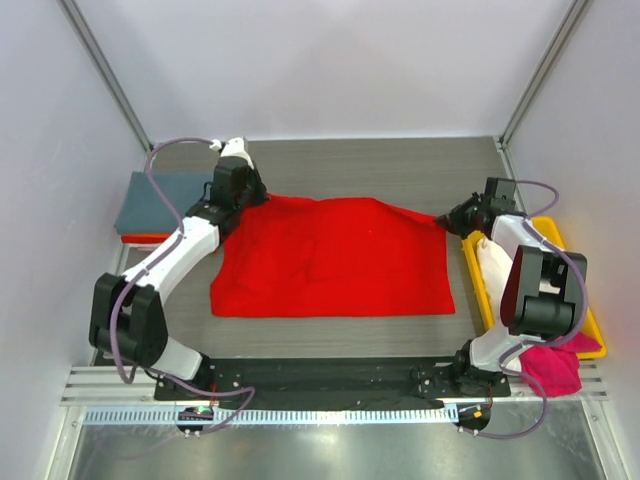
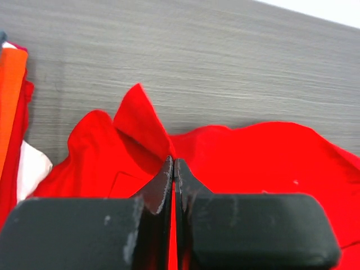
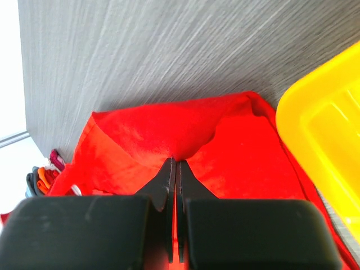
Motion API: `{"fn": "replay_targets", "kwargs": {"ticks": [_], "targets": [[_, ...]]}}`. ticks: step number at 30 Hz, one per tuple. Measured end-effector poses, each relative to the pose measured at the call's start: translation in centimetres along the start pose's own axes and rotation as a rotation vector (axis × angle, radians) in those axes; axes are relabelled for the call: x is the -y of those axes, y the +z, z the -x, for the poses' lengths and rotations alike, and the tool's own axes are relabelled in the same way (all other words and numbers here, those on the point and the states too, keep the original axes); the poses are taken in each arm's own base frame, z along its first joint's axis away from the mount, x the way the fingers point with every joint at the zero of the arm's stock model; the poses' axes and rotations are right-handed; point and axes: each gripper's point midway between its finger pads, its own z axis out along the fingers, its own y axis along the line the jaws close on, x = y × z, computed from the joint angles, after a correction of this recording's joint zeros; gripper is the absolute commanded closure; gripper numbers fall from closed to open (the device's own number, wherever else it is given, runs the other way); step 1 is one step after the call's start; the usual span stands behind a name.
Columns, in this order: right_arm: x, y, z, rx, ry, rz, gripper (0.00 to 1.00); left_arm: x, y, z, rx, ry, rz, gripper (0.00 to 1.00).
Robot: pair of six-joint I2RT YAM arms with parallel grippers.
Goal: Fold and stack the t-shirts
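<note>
While both arms reach toward the far side of the table [image 1: 400, 165], the red t-shirt [image 1: 330, 262] lies spread on the grey wood-pattern surface between them. It is held up off the table at the far side by both grippers, with its near edge straight and its far edge a little wavy.

The left gripper [image 1: 262, 197] is at the far left corner of this shirt. In the left wrist view its two black fingers [image 2: 160, 185] are pressed together with a thin strip of red cloth between them, so the jaws are clamped on the red t-shirt. The cloth just in front of the tips stands up in a small pointed fold. The right gripper [image 1: 447, 222] is at the far right corner of the same shirt. In the right wrist view its jaws are also together on the red cloth, which rises into a soft ridge at the tips.

To the left of the red t-shirt, near the left arm, a grey-blue t-shirt [image 1: 160, 198] lies folded on top of a small pile, and a red-orange edge shows under it (from above I cannot tell which shirts are below). The left wrist view shows orange cloth [image 2: 11, 95] on that side.

To the right, a yellow tray [image 1: 592, 335] stands just beside the red t-shirt, partly covered by the right arm. A white t-shirt [image 1: 495, 265] lies crumpled in the tray, and a magenta t-shirt [image 1: 553, 368] lies at its near end.
</note>
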Motion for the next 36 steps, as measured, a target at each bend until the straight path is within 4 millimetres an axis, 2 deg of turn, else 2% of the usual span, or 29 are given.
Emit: {"fn": "replay_targets", "kwargs": {"ticks": [4, 8, 12, 19, 26, 32, 36], "targets": [[-0.2, -1.0, 0.2, 0.018, -0.009, 0.012, 0.99, 0.9, -3.0, 1.2, 0.077, 0.018, 0.000, 1.00], [0.6, -1.7, -0.1, 0.029, -0.004, 0.001, 0.99, -0.2, -5.0, 1.9, 0.130, 0.014, 0.054, 1.00], [1.6, -1.9, -0.6, 0.020, 0.004, -0.020, 0.99, -1.0, -6.0, 1.9, 0.143, 0.022, 0.114, 1.00], [2.9, -2.4, -0.8, 0.034, 0.014, -0.043, 0.99, -2.3, -8.1, -0.7, 0.117, 0.046, 0.168, 1.00], [4.2, -3.0, -0.7, 0.050, 0.024, -0.065, 0.98, -2.6, -10.5, -2.4, 0.114, 0.037, 0.169, 1.00], [5.1, -3.1, -1.3, 0.033, -0.004, -0.091, 0.96, -3.3, -12.1, -4.8, 0.073, 0.043, 0.177, 1.00], [5.5, -3.1, -1.6, 0.017, -0.015, -0.105, 0.96, -3.8, -13.6, -5.5, 0.068, 0.038, 0.180, 1.00]]}}
